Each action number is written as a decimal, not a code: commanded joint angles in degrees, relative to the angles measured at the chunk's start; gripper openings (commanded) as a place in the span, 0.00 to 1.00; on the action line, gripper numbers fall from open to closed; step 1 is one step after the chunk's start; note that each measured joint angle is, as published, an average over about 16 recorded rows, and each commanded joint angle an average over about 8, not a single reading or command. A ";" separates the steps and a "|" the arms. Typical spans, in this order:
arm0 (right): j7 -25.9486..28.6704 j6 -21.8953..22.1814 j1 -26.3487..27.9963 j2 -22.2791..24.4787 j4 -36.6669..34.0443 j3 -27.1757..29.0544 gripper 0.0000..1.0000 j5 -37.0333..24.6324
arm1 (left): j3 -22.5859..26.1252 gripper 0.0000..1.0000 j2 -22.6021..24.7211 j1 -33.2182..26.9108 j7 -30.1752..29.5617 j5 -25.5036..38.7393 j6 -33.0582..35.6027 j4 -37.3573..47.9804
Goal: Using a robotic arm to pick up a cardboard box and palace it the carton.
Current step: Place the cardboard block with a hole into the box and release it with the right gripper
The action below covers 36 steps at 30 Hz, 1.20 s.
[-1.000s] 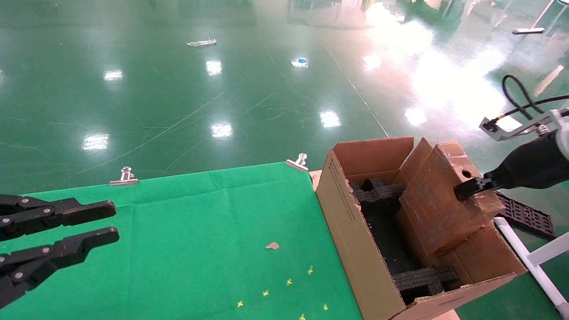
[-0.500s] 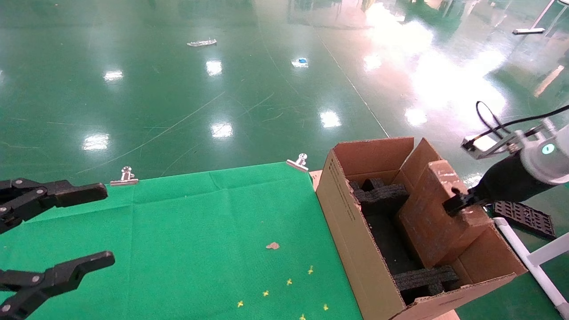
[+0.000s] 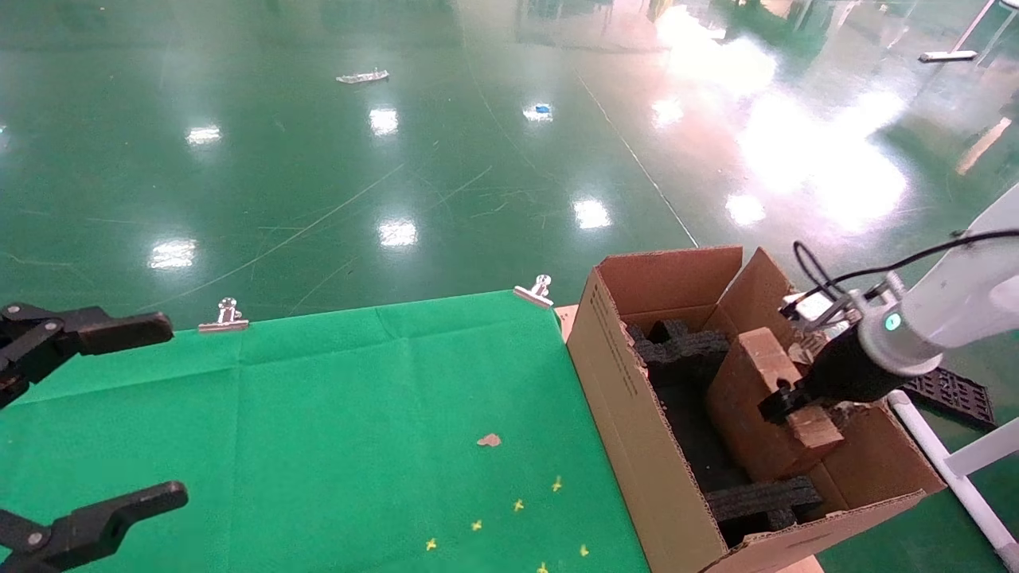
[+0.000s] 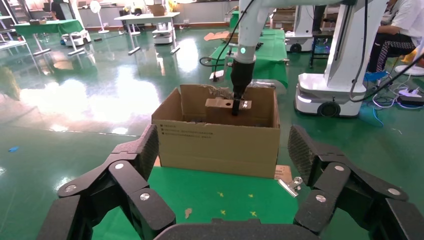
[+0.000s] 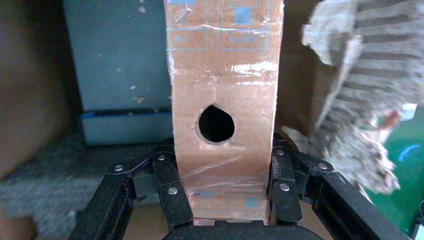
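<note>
**Box partly down inside the carton, not yet let go**

From the head view, the robotic arm point(image 3: 947, 306) has the cardboard box point(image 3: 756, 406) tilted and sunk partway into the carton point(image 3: 629, 414), which stands just off the table's point(image 3: 318, 414) far right corner; the right gripper point(image 3: 784, 398) pinches the box's narrow top edge, so in my judgement the pick-up is done and only the last lowering and release are left. Black foam blocks point(image 3: 685, 346) line the carton's floor and could snag the box (it leans against the right wall). The left gripper point(image 3: 87, 422) hangs spread wide over the table's left edge, idle. The left wrist view shows the box point(image 4: 220, 106) poking above the carton's rim. In the right wrist view the fingers point(image 5: 170, 180) clamp both sides of the taped edge by its round hole point(image 5: 216, 123), with a torn flap point(image 5: 360, 100) close beside.
</note>
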 commanded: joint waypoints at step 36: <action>-14.13 2.59 -4.94 -4.49 -12.51 3.39 1.00 5.51 | 0.09 1.00 -0.03 -0.02 0.04 -0.06 -0.04 0.00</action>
